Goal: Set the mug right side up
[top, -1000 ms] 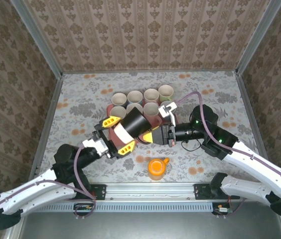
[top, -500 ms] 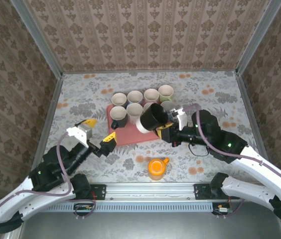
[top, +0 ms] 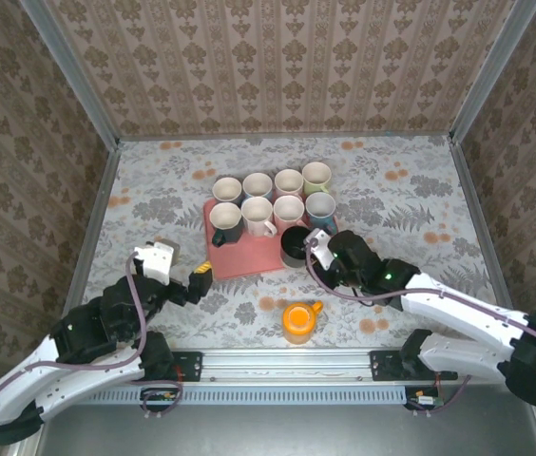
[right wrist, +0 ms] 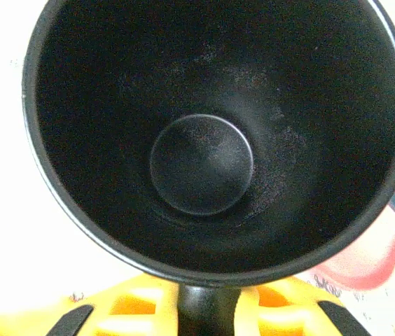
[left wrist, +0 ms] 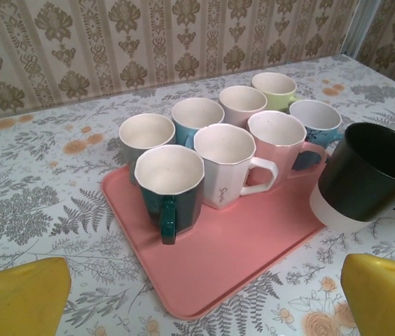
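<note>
The black mug (top: 295, 245) with a white band at its base is mouth up at the front right corner of the pink tray (top: 239, 258). In the left wrist view the black mug (left wrist: 369, 175) leans slightly, its base at the tray (left wrist: 218, 259) edge. My right gripper (top: 315, 250) is shut on its handle; the right wrist view looks straight down into the mug (right wrist: 211, 133), with the yellow right gripper (right wrist: 210, 308) clamped round the handle. My left gripper (top: 181, 268) stands open left of the tray, and the left gripper (left wrist: 201, 311) has nothing between its yellow fingers.
Several upright mugs (top: 273, 195) stand in two rows on and behind the tray, the nearest a dark green one (left wrist: 169, 185). An orange mug (top: 298, 321) stands near the table's front edge. Patterned walls close in three sides.
The left gripper let go of the black mug and drew back to the left. The right gripper swung the mug mouth up and lowered it to the tray's front right corner.
</note>
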Available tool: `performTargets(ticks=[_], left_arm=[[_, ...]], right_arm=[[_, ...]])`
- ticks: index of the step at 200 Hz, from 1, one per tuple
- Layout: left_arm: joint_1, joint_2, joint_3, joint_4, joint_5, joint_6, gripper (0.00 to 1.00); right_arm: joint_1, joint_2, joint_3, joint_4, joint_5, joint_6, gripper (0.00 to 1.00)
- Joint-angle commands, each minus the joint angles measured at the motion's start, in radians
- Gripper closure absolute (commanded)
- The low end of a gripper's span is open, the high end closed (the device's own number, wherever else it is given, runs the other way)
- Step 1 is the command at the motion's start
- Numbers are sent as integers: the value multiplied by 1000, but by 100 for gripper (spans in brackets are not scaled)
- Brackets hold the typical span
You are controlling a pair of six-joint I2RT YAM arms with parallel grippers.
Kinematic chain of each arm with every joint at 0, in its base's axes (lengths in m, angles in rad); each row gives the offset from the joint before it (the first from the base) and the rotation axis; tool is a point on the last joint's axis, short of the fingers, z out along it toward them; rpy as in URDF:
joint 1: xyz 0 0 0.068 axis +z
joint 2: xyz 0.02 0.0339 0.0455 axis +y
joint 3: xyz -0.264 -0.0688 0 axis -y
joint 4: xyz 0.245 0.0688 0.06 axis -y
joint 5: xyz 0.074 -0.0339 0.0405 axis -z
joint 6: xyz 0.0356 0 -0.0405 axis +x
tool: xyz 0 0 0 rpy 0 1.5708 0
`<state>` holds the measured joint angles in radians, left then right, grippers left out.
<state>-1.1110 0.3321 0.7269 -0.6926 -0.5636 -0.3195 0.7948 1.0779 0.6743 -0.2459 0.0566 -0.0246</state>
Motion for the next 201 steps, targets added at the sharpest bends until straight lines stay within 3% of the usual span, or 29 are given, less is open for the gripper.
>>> performTargets(ticks=[1,99,155,201], left_arm=[[6,-4,-11,-24,-20,-19,0],[6,15,-9,-48,2,-33,0],[8,25,-14,-42,10,-33,0],[11,72,7,-65,32,-47,0]], right_arm=[[1,44,2,208,24,-13,100],[-11,281,9,346,215,5,100],[-40,307,3,344,221,49,100],[-45,330,8,318,151,60,78]])
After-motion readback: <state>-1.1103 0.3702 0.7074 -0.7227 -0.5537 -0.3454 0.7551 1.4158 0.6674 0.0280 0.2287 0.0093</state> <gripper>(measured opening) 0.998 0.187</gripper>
